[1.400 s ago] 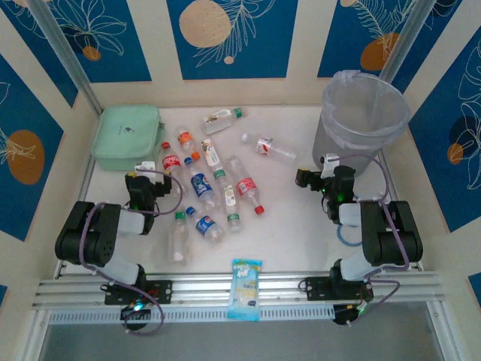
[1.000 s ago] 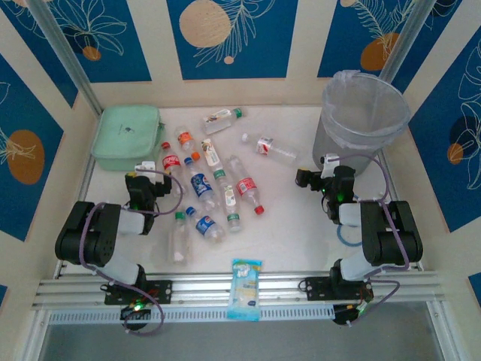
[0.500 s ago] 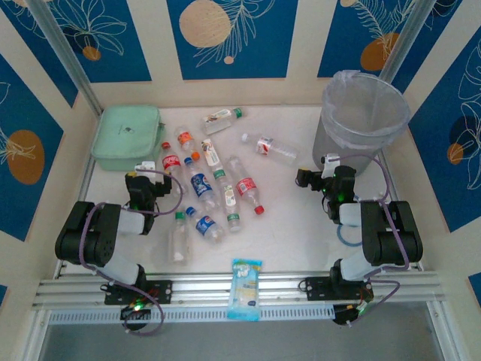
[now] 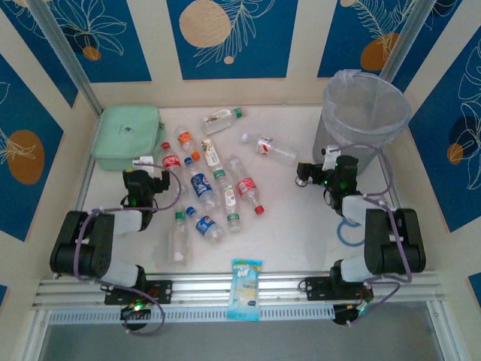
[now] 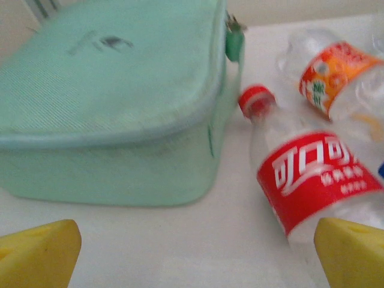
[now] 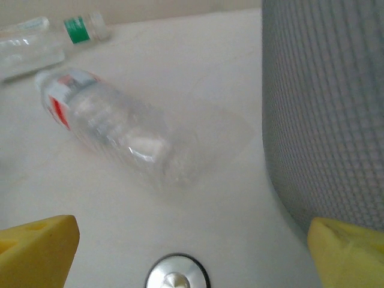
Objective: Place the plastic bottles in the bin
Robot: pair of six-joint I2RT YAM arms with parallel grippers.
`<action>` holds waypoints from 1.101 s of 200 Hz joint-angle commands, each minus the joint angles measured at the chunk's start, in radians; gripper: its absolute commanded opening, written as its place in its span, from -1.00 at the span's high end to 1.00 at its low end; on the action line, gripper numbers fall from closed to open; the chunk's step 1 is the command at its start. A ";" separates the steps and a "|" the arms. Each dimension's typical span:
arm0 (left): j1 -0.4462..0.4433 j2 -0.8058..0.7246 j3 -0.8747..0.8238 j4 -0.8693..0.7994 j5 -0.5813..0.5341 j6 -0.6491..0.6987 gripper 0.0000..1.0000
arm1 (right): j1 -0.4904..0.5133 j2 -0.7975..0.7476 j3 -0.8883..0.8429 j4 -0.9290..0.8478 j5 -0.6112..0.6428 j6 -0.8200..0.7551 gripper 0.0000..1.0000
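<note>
Several plastic bottles (image 4: 203,180) lie scattered over the middle of the white table. My left gripper (image 4: 143,164) is open just short of a red-capped, red-labelled bottle (image 5: 312,180), which lies ahead of its right fingertip (image 5: 351,252). An orange-labelled bottle (image 5: 336,78) lies behind that one. My right gripper (image 4: 310,170) is open beside the bin (image 4: 328,143), a grey mesh wastebasket with a clear liner. In the right wrist view the bin's wall (image 6: 330,108) stands at the right. A clear bottle with a red-and-white label (image 6: 114,126) lies ahead on the table, apart from the open right gripper (image 6: 192,258).
A mint-green lidded box (image 4: 128,135) sits at the back left, directly ahead of my left gripper (image 5: 195,258). A blue-and-white packet (image 4: 246,289) lies at the near edge. A green-capped bottle (image 6: 36,45) lies near the back wall. A metal disc (image 6: 177,273) sits in the tabletop.
Both arms have moved only slightly. The left gripper has stayed near the box and the red-labelled bottle. The right gripper has stayed beside the bin. No bottle has moved.
</note>
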 commanded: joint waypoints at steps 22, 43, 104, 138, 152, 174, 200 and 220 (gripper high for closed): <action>-0.001 -0.254 0.292 -0.630 -0.108 -0.061 -0.99 | 0.067 -0.227 0.133 -0.408 0.079 0.018 -0.98; -0.001 -0.266 0.485 -0.996 -0.041 -0.167 -0.99 | 0.120 -0.287 0.215 -0.634 0.238 0.089 -0.98; -0.054 -0.125 0.717 -1.491 0.326 -0.391 -0.65 | 0.242 -0.251 0.447 -1.065 0.189 0.188 -0.98; -0.169 -0.088 0.686 -1.493 0.233 -0.494 -0.60 | 0.279 -0.181 0.576 -1.213 0.111 0.229 -0.96; -0.186 -0.041 0.685 -1.484 0.229 -0.512 -0.55 | 0.288 -0.165 0.613 -1.235 0.094 0.244 -0.83; -0.194 0.019 0.654 -1.413 0.244 -0.551 -0.29 | 0.293 -0.130 0.686 -1.293 0.066 0.252 -0.70; -0.194 0.078 0.630 -1.352 0.227 -0.566 -0.20 | 0.298 -0.118 0.745 -1.341 0.040 0.256 -0.60; -0.195 0.131 0.634 -1.321 0.229 -0.570 -0.21 | 0.298 -0.137 0.765 -1.353 0.013 0.265 -0.39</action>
